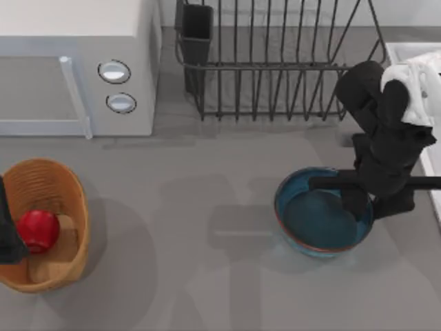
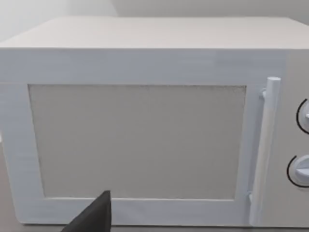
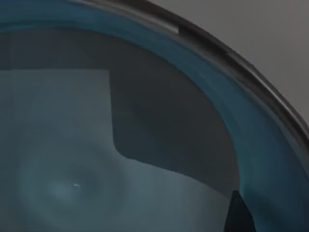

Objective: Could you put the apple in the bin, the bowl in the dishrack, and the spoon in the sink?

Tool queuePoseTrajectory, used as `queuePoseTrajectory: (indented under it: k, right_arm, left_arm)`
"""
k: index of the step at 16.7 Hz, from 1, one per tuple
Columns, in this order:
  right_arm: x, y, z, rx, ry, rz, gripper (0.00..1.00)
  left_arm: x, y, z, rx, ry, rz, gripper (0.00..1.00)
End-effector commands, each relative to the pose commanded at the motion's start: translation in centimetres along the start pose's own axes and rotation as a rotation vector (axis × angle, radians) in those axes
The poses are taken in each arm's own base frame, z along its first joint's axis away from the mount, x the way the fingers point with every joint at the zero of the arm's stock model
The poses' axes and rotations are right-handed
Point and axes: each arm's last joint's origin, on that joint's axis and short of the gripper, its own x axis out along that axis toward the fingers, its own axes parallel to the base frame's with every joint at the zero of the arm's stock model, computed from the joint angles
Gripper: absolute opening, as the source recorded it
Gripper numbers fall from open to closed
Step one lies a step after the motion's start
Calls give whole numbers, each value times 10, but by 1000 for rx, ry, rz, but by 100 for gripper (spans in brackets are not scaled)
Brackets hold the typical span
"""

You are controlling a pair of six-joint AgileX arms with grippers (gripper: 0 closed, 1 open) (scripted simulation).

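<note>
From the top view, the apple [image 1: 37, 229] sat inside the bin [image 1: 69, 189] over at the table's left edge, resting on the basket's floor toward its left wall. My left arm was barely in shot, just a dark sliver at the left edge beside the bin, so I couldn't tell what its jaws were doing. The bowl [image 1: 313, 222] stood on the table right of centre, in front of the dishrack [image 1: 275, 69], which ran along the back with its black utensil cup [image 1: 196, 31] at its left corner. My right gripper [image 1: 362, 203] was down over the bowl's right rim, its dark body covering that edge; whether it was clenched on the rim or loose I honestly couldn't say. The sink [image 1: 413, 52] peeked in at the right edge, behind the arm. The microwave [image 1: 76, 62] sat at back left.

Left wrist view faced the microwave [image 2: 145, 135] door and its handle [image 2: 263, 150], with a dark fingertip [image 2: 96, 217] poking in low.

Right wrist view looked straight into the bowl [image 3: 145, 121], very close, blue inside and dark rim curving across, with a dark fingertip [image 3: 239, 215] just inside the wall.
</note>
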Motion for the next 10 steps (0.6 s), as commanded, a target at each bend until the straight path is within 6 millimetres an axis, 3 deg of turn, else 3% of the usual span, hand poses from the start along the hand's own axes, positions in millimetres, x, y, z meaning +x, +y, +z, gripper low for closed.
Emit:
queuePoseTrajectory:
  k: [10]
  right_arm:
    - [-2, 0, 0, 1, -2, 0, 0]
  left_arm:
    - [0, 0, 0, 0, 0, 0, 100]
